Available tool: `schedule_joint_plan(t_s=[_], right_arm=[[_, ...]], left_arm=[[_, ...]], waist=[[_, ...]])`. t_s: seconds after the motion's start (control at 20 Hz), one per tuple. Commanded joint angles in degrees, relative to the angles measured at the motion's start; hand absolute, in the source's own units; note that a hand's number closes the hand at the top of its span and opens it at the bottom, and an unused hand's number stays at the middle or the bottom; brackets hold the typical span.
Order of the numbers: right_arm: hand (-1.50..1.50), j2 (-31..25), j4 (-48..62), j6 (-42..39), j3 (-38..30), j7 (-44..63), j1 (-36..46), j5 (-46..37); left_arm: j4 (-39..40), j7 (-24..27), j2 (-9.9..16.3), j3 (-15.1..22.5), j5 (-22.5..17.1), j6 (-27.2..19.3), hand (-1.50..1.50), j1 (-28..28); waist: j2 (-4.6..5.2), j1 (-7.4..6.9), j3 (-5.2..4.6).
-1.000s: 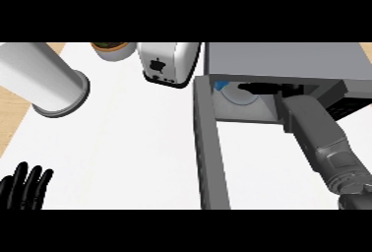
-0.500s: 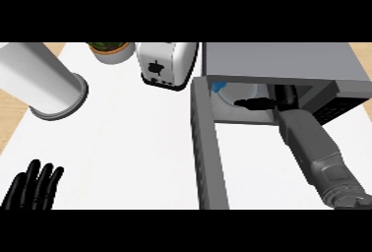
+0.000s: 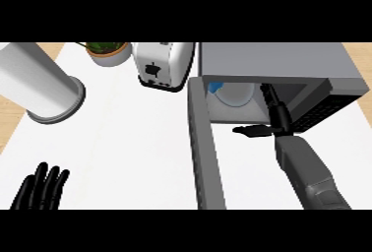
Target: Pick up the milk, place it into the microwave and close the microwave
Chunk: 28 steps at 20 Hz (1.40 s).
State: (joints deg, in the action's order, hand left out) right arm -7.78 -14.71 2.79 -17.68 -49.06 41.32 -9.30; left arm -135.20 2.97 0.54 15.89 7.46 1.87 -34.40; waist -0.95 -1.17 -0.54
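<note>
The grey microwave (image 3: 291,61) stands at the upper right, and its door (image 3: 205,157) hangs open toward me, seen edge-on. Inside its mouth shows the milk (image 3: 227,92), blue, mostly hidden by the microwave's top. My right hand (image 3: 274,114) is at the opening. Its straight fingers (image 3: 269,96) reach inside to the right of the milk, and its thumb (image 3: 249,131) sticks out to the left; it holds nothing. My left hand (image 3: 44,189) rests open at the lower left, fingers up.
A white toaster (image 3: 163,66) stands just left of the microwave, with a potted plant (image 3: 108,51) behind it. A tall white cylinder (image 3: 44,88) stands at the far left. The white counter (image 3: 131,147) runs between my left hand and the door.
My right hand has drawn back from deep inside the microwave to its mouth, leaving the milk inside. My left hand has barely moved.
</note>
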Motion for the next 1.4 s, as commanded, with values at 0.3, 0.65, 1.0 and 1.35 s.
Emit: schedule_joint_plan(t_s=[0.3, 0.65, 1.0, 1.35], right_arm=[[-1.5, 0.83, -3.44, -11.25, 0.08, -4.7, -13.77, 3.28], [-1.5, 0.73, -14.35, -18.01, 2.94, -7.2, -25.57, 4.83], [-1.5, 0.86, -27.47, -21.79, 6.15, -6.63, -38.5, 6.99], [-1.5, -2.16, -37.1, -23.93, 6.91, -2.21, -44.25, 10.35]], left_arm=[[1.59, -2.3, 3.58, 4.4, -4.01, 6.35, -1.5, 2.24], [4.99, -2.75, 6.4, 1.14, -2.93, 8.62, 1.5, 8.86], [14.82, -6.42, 3.62, 4.82, -1.13, 8.84, 1.5, 18.23], [24.53, -15.33, -0.36, 10.64, 1.85, 8.53, 1.5, 34.34]], waist=[[0.52, 2.24, 0.47], [0.62, 2.08, 0.45], [0.78, 2.13, 0.47], [1.02, 2.64, 0.55]])
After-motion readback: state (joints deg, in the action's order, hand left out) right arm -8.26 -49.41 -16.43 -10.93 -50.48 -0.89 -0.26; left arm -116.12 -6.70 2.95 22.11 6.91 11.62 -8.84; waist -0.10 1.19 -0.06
